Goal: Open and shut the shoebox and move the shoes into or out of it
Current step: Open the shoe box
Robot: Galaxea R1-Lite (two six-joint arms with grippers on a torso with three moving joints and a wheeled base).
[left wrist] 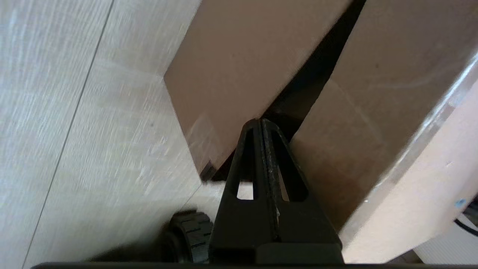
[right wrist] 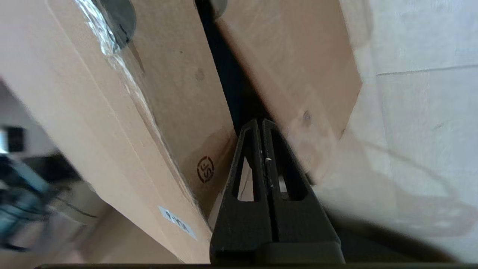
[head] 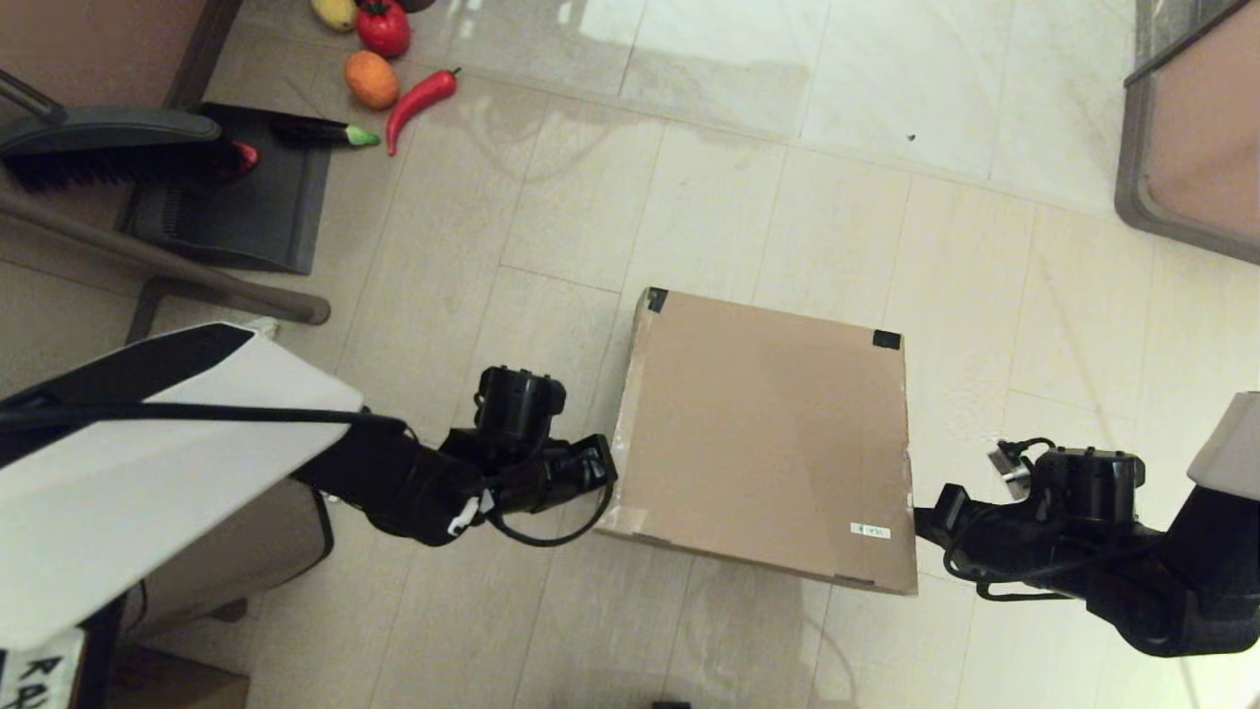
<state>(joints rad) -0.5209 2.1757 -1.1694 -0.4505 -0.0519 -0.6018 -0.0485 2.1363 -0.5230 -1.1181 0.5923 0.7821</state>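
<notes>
Far left: dustpan (head: 236,197) with brush (head: 108,148) on floor (head: 787,148); toy vegetables (head: 394,69) beyond it.
Left gripper (head: 602,463): fingers closed on lid's edge on box's left side.
Box (head: 763,433): centre of floor, lid down but slightly raised at both sides; white label (head: 870,531) near right corner.
Right gripper (head: 925,520): fingers closed on lid's edge on box's right side.

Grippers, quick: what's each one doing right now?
Left gripper: shut, holding the edge of the shoebox lid's side flap.
Right gripper: shut, holding the matching edge on the opposite side.
</notes>
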